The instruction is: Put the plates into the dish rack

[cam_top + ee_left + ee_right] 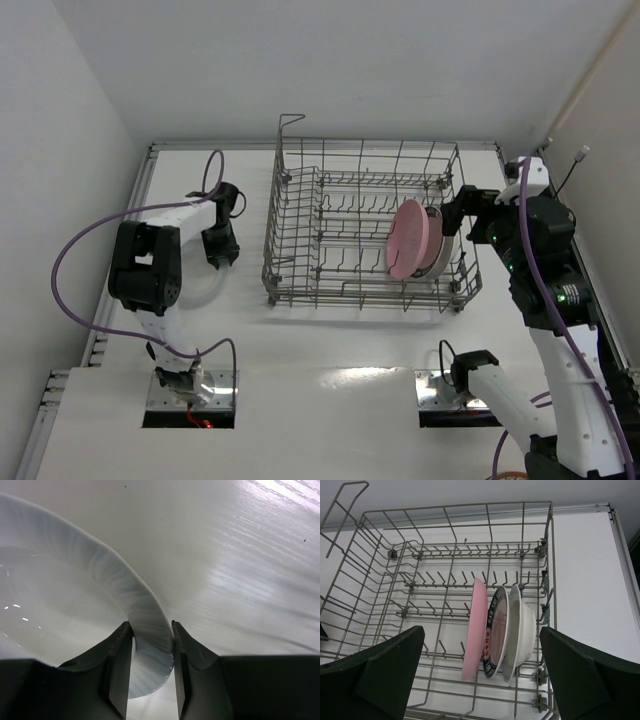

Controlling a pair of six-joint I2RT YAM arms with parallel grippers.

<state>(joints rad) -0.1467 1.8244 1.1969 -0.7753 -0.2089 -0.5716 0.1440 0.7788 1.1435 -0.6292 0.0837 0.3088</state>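
Rack status: grey wire dish rack (350, 287) holds pink round plate (408, 238), teal-rimmed patterned plate (496, 630) and plain white plate (520, 627) upright at its right end. Left gripper (151, 628) pinches another white plate's (60, 605) rim on the table (330, 350); right gripper (453, 213) gapes open above the rack.

Four plates by my count. Three stand in a row just ahead of the right claw (452, 215): a pink plate (475, 630), a patterned-rim plate (495, 632) and a white plate (521, 625). A second white plate (70, 605) is pinched in the left claw (151, 627). One wire dish rack (300, 215). Two claws, two fingers each.
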